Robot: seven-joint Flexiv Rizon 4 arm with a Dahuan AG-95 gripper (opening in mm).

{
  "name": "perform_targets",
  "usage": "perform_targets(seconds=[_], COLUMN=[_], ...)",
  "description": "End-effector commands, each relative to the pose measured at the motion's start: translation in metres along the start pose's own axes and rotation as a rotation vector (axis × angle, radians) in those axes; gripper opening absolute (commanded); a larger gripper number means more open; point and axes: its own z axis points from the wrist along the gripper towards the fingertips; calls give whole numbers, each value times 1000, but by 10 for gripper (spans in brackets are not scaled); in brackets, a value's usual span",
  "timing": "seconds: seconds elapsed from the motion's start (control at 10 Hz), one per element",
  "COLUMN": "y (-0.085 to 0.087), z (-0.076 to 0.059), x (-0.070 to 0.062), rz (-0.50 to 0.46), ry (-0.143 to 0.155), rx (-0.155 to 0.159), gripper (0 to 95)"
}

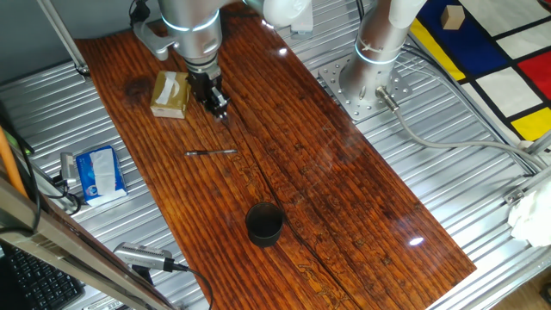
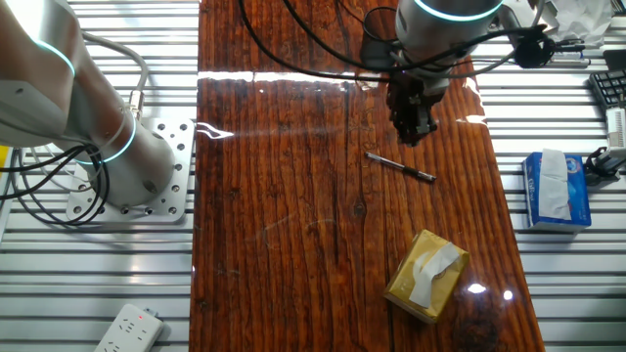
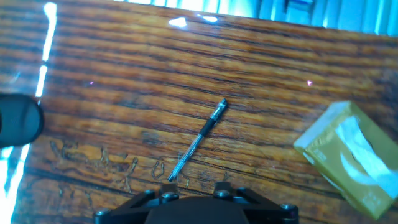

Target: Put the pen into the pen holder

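Note:
The pen (image 1: 211, 152) is a thin dark stick lying flat on the wooden table; it also shows in the other fixed view (image 2: 401, 166) and in the hand view (image 3: 198, 140). The pen holder (image 1: 264, 224) is a short black cup standing near the table's front; the hand view shows its edge at the left (image 3: 18, 121), and the other fixed view does not show it. My gripper (image 1: 219, 110) hovers above the table a little beyond the pen and holds nothing (image 2: 413, 135). Its jaws look open. Its fingers show at the bottom of the hand view.
A yellowish-tan box (image 1: 170, 93) lies close beside the gripper (image 2: 425, 276) (image 3: 351, 155). A blue tissue pack (image 1: 99, 172) and a silver tool with a cable (image 1: 142, 256) lie off the wood on the metal bench. The arm's base (image 1: 366, 82) stands beside the table.

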Motion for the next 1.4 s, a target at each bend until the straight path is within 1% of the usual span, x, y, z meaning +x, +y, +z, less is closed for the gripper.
perform_targets(seconds=[0.1,0.7,0.9,1.0,1.1,1.3,1.4], y=[0,0,0,0,0,0,0], z=[0,0,0,0,0,0,0], x=[0,0,0,0,0,0,0], rz=[-10,-2,77,141,180,239,244], ry=[1,0,-3,-3,-3,-3,-3], rx=[-1,-3,-4,-6,-11,-15,-16], gripper=[0,0,0,0,0,0,0])
